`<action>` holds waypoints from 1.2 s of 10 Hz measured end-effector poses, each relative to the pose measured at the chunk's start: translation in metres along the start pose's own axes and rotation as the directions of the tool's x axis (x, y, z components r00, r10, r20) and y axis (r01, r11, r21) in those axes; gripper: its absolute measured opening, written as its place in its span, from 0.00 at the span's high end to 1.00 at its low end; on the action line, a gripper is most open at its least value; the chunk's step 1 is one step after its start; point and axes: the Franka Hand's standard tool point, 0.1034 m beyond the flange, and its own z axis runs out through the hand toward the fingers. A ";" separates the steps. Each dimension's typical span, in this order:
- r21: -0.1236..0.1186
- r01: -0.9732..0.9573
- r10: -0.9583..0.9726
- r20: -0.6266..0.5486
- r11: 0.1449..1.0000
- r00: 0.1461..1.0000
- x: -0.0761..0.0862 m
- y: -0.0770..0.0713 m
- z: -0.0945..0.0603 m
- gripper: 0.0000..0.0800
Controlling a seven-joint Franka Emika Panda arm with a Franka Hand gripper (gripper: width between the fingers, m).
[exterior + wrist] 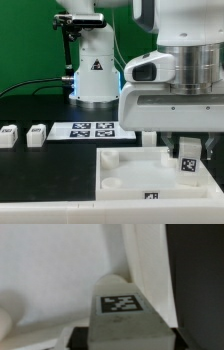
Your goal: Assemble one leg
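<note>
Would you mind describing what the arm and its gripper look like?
The arm is white with rounded glossy shells and a grey band at a joint. The gripper has a boxy white body and dark fingers. The base carries a black triangular warning mark.

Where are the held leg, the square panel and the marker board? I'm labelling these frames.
leg (187,160): exterior view, on its tagged face.
panel (120,170): exterior view, on its bare white top surface.
marker board (90,129): exterior view, on the middle of its tag sheet.

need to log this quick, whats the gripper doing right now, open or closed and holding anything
Gripper: closed on a leg, held over the large white panel near its corner on the exterior view's right.
</note>
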 end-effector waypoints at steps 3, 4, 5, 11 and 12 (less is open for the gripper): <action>0.007 -0.387 0.387 0.007 0.922 0.922 0.000 0.002 0.002 0.63; 0.015 -0.513 0.512 0.023 0.858 0.859 0.001 0.003 0.001 0.63; -0.013 -0.581 0.581 0.038 0.814 0.813 -0.001 0.001 0.000 0.63; -0.028 -0.745 0.746 0.038 0.666 0.665 -0.001 -0.001 0.000 0.40; -0.029 -0.744 0.744 0.038 0.668 0.667 -0.002 -0.002 0.000 0.26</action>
